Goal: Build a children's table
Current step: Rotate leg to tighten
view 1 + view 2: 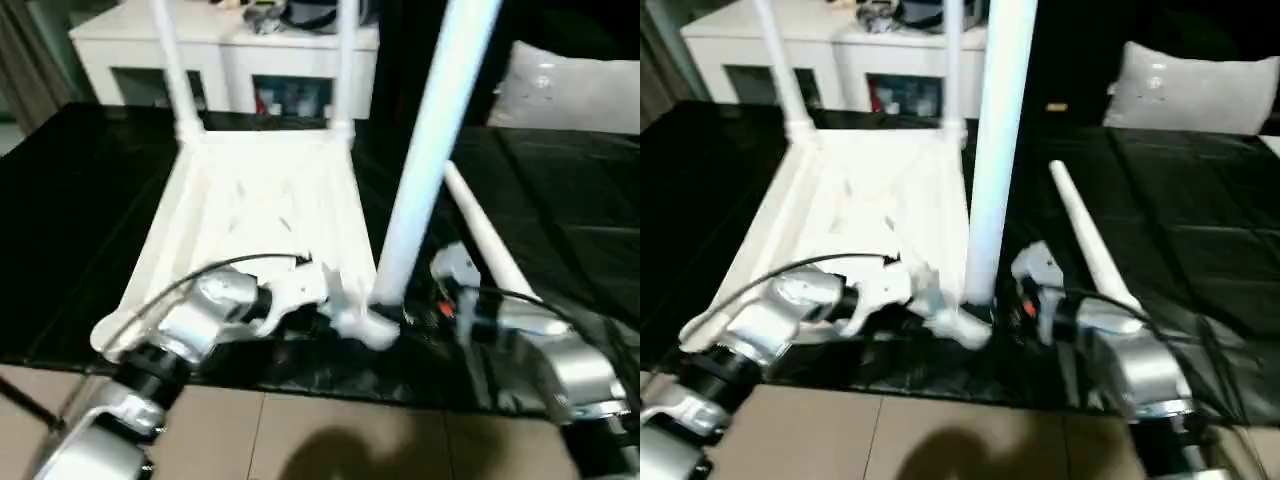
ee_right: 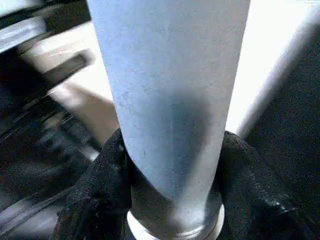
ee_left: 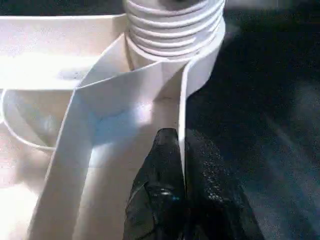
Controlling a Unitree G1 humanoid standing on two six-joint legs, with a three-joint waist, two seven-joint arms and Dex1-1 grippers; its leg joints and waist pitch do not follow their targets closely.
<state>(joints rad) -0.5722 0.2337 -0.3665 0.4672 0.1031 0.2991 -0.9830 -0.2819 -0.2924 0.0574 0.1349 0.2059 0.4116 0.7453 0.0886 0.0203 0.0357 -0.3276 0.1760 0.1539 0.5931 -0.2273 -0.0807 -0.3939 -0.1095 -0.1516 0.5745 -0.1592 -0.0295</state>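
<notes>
Screwing the long white tapered tube leg (image 1: 430,150), clamped upright at centre frame by the right tool (image 2: 172,200), should be kept vertical while the white ribbed plastic tabletop (image 1: 260,210) rim is pinched by the left tool (image 3: 177,165).

White ribbed plastic rectangular tabletop (image 1: 262,215), plain. White tapered plastic tube legs: upright near leg (image 1: 428,150), one lying flat (image 1: 487,240), both unpatterned. Glossy black table surface (image 1: 80,220). Beige tiled floor (image 1: 330,440). Silver metal forearms (image 1: 205,315), black cable. Black gripper fingers (image 3: 165,175). White low cabinet (image 1: 150,45).
</notes>
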